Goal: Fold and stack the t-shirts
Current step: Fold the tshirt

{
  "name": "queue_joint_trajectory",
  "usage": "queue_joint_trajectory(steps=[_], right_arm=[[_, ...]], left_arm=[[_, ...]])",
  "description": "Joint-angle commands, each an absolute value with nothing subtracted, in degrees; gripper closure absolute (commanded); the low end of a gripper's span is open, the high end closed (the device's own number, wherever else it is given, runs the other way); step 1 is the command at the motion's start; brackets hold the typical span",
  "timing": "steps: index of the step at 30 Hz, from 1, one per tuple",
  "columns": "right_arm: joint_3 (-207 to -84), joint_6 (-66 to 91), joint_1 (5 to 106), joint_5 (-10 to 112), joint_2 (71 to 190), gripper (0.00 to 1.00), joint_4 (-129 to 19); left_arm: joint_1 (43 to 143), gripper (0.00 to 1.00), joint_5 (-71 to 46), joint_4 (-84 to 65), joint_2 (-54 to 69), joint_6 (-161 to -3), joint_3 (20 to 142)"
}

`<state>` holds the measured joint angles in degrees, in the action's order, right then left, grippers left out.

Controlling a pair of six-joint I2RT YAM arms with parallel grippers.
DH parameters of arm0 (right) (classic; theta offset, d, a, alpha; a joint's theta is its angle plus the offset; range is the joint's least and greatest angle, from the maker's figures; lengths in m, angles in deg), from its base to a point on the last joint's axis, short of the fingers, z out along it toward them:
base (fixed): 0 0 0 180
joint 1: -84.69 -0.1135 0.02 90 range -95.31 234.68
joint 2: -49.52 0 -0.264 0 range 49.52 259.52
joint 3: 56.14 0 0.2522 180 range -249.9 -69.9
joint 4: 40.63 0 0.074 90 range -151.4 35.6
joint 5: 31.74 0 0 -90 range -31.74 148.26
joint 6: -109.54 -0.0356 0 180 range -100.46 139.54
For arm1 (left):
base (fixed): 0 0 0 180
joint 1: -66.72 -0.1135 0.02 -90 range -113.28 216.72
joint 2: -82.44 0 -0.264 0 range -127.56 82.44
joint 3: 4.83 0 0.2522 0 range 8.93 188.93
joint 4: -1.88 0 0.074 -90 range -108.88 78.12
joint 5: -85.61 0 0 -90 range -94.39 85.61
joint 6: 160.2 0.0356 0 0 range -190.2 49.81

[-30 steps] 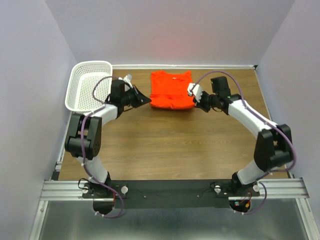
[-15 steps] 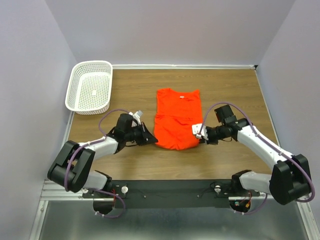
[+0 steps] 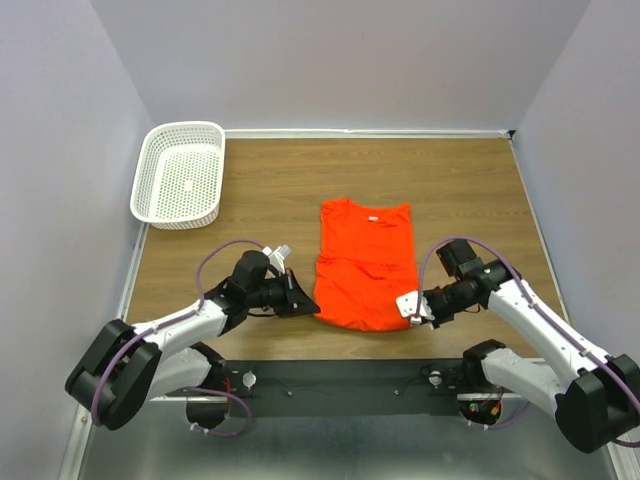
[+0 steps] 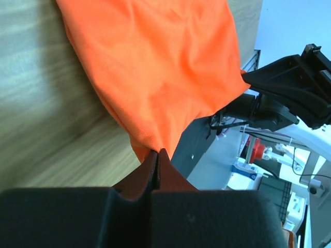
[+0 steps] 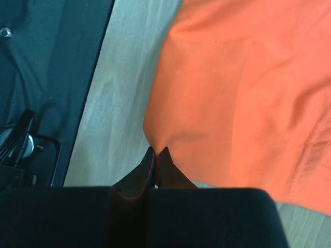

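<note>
1. Shows one orange-red t-shirt (image 3: pixel 365 265) spread flat on the wooden table (image 3: pixel 270 180), at the middle front, collar toward the far wall, hem close to the black base plate (image 3: pixel 340 378).
2. Finds the left gripper (image 3: pixel 303 303) pinched tight on the near left hem corner; in the left wrist view, fingers (image 4: pixel 137 178) pressed together with cloth bunched at their tips.
3. Finds the right gripper (image 3: pixel 413 308) clamped likewise on the near right hem corner.
4. Sets both arms low to either side, only the fingertips meeting the cloth.
5. Places a white perforated basket (image 3: pixel 180 185) at the far left corner, well apart from the shirt.
</note>
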<state>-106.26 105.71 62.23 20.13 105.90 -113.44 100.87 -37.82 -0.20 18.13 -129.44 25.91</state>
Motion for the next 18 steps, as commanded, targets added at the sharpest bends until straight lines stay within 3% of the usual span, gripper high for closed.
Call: queue_joint_trajectory(steps=[1, 5, 8, 14, 18], right_arm=[[-105.9, 103.9, 61.9, 19.6, 105.9, 0.99, -115.3], [-112.4, 86.9, 62.0, 24.8, 108.7, 0.99, -99.9], [-118.4, 77.1, 62.3, 32.5, 114.5, 0.99, -89.2], [-136.7, 63.6, 68.5, 41.8, 137.1, 0.99, -73.7], [-145.9, 60.2, 71.1, 47.2, 151.1, 0.99, -69.7]], left_arm=[[101.5, 1.00, -36.8, -2.2, 20.9, -131.6, 25.4], [100.8, 1.00, -35.9, 1.6, 18.3, -128.7, 29.7], [96.5, 1.00, -34.5, 2.9, 12.9, -122.9, 39.7], [85.6, 1.00, -34.3, 10.4, -12.7, -122.8, 65.4], [83.9, 1.00, -36.9, 9.9, -30.0, -124.3, 81.3]])
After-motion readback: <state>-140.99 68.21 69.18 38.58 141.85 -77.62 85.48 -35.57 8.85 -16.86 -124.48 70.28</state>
